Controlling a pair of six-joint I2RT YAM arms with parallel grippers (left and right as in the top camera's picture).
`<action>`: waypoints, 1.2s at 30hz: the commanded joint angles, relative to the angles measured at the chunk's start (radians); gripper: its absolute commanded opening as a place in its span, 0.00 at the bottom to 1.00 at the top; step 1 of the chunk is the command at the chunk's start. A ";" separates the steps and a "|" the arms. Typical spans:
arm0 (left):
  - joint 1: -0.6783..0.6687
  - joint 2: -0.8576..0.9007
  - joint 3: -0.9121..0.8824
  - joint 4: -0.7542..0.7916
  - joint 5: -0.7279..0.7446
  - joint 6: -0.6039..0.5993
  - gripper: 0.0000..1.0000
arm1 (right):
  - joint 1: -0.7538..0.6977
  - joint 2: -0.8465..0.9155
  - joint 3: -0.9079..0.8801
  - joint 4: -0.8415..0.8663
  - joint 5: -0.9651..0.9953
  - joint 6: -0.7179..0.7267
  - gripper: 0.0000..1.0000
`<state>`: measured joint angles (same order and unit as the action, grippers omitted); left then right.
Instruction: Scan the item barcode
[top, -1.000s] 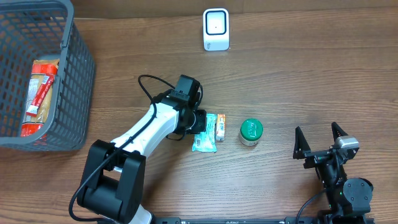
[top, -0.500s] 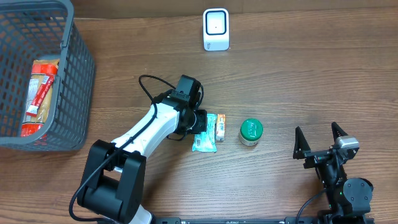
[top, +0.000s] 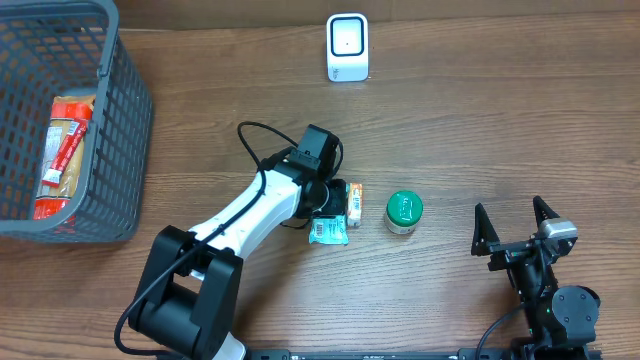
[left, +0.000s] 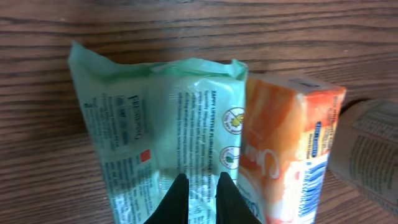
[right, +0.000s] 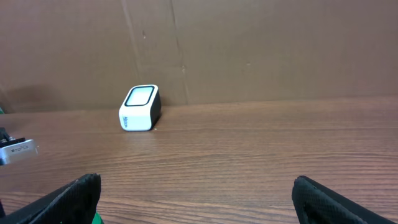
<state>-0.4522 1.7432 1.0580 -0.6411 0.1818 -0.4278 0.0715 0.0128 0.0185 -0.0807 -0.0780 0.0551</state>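
Overhead shows the left end effector (top: 327, 203) directly above the green packet (top: 328, 233). The packet lies flat on the counter (top: 480, 120), touching an orange box (top: 353, 203) on its side toward the green-lidded jar (top: 404, 211). The white scanner (top: 347, 47) stands well apart, far ahead of the end effector across the counter. The left arm is plainly the nearer one. The right end effector (top: 513, 236) sits wide open and empty, well beyond the jar. Left wrist view adds what the arm hides from above: the jaws are almost closed, with their tips down on the packet's printed face and its long axis running away from them. Whether they pinch a fold of film I cannot tell, and any lift toward the scanner likely depends on that.
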 joint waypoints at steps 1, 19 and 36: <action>-0.006 0.004 -0.010 0.003 -0.012 -0.021 0.07 | -0.006 -0.008 -0.011 0.004 -0.003 -0.004 1.00; 0.124 -0.002 0.021 -0.147 -0.122 0.013 0.06 | -0.006 -0.008 -0.011 0.004 -0.003 -0.004 1.00; 0.074 0.017 -0.076 -0.003 0.055 0.009 0.07 | -0.006 -0.008 -0.011 0.004 -0.003 -0.004 1.00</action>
<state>-0.3477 1.7546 0.9878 -0.6678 0.1886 -0.4347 0.0719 0.0128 0.0185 -0.0807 -0.0784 0.0555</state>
